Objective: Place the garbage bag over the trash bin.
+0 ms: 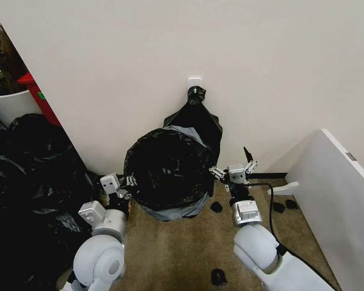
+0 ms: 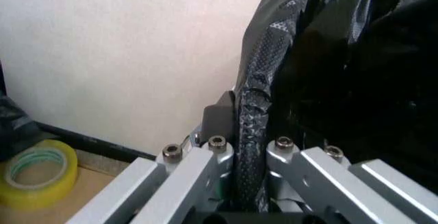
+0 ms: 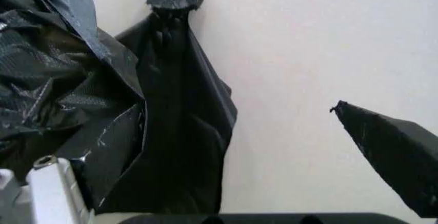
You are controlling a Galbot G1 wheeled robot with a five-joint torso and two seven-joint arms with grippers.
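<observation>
Black glossy plastic covers the whole bin from my head cam: the garbage bag (image 1: 168, 167) is draped over the trash bin (image 1: 170, 209), mouth open and facing up, film pulled down the outside, w/ a greyish band showing low on the bin wall. Bin stands on the brown carpet floor (image 1: 188, 254) right against the white wall (image 1: 170, 54).

No brand, label or readable writing anywhere I can make out.

Left end effector (image 1: 128, 180) sits at the bag's left edge; in the left wrist cam its fingers (image 2: 205, 167) are narrowed onto a fold of the garbage bag film (image 2: 253, 131), pinched between them. Right end effector (image 1: 232, 171) is just beside the bag's right edge, fingers spread wide, nothing held; one dark finger tip (image 3: 390, 152) sticks out against the wall in the right wrist cam, apart from the bag (image 3: 61, 106).

Around: a flat black bundle (image 1: 197, 118) w/ knotted top hangs on a white wall hook (image 1: 195, 81) directly behind the bin, touching the bag's back edge. Heap of black sacks (image 1: 30, 182) to the left, a white tub (image 1: 9, 103) w/ a red part behind that. Yellow tape roll (image 2: 34, 175) on the floor by the left arm. White panel (image 1: 333, 200) at right, black cable (image 1: 270, 206) by the right arm, small dark bits (image 1: 218, 276) on the carpet.
</observation>
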